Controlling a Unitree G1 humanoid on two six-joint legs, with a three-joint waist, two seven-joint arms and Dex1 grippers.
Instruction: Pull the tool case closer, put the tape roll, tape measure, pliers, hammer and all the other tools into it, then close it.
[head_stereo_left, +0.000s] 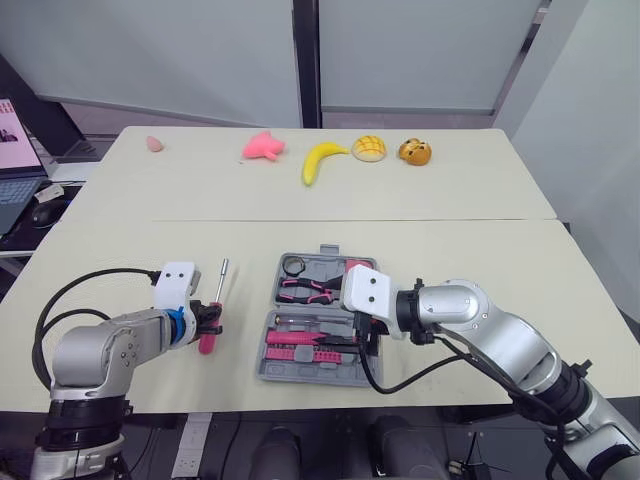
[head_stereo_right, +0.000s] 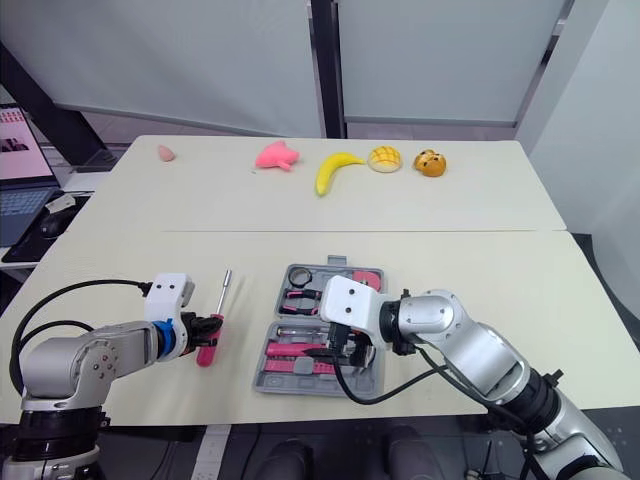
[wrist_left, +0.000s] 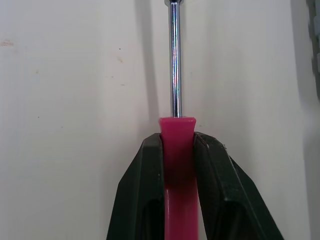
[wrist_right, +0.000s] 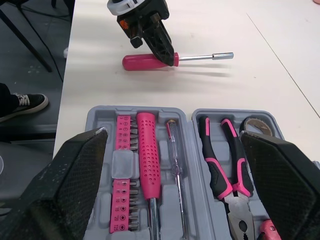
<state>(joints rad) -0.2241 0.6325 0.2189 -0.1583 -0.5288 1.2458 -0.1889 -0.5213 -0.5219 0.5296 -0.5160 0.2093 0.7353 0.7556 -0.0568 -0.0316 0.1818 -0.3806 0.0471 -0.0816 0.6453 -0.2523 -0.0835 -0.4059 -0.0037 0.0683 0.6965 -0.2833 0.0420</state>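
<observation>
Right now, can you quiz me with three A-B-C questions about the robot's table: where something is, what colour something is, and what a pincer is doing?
1. Where is the banana?
A. on the floor
B. on the table, beyond the tool case
C. on a chair

2. What colour is the handle of the screwdriver?
A. pink
B. green
C. black

3. What is the left pincer doing?
A. hanging open above the tool case
B. holding the banana
C. shut on the screwdriver

Answers:
1 B, the banana lies on the far side of the table, behind the open tool case.
2 A, the handle is bright pink below the silver shaft.
3 C, both black fingers press against the sides of the handle.
</observation>
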